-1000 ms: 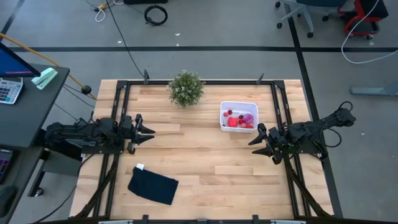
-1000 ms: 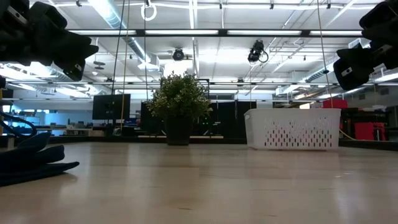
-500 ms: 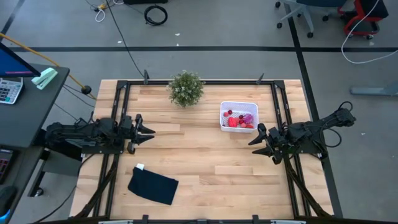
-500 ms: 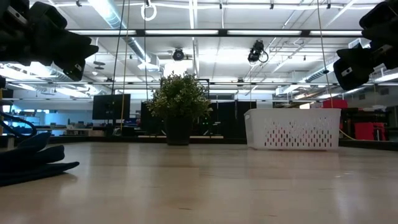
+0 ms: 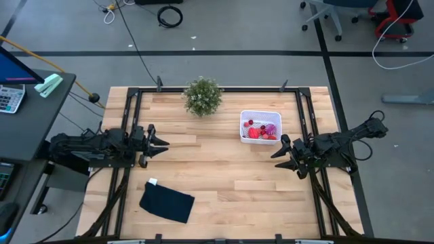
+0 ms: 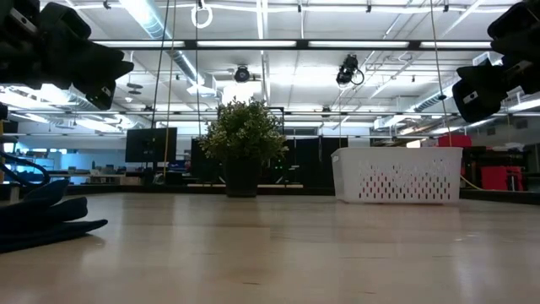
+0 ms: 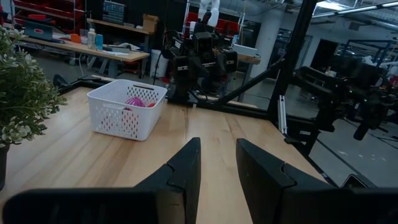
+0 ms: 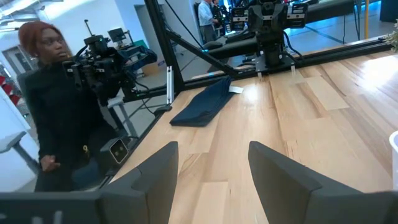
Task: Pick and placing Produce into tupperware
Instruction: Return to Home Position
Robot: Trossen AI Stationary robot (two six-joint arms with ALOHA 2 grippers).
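Note:
The white perforated basket point(image 5: 261, 127) sits on the table's right far part, with the red and pink toy fruits point(image 5: 259, 133) and a purple piece point(image 5: 271, 128) inside it. It also shows in the low view point(image 6: 398, 175) and in the left wrist view point(image 7: 126, 109). My left gripper point(image 5: 163, 141) hovers partly closed above the table's left side. My right gripper point(image 5: 277, 154) hovers open near the basket's near right corner. Neither touches anything.
A bushy green potted plant point(image 5: 203, 96) stands at the far edge, left of the basket. A dark blue folded cloth point(image 5: 167, 202) lies near the left near corner. Bare wood spans the table's middle point(image 5: 217, 166). A person point(image 8: 46, 118) stands beyond the table's near edge.

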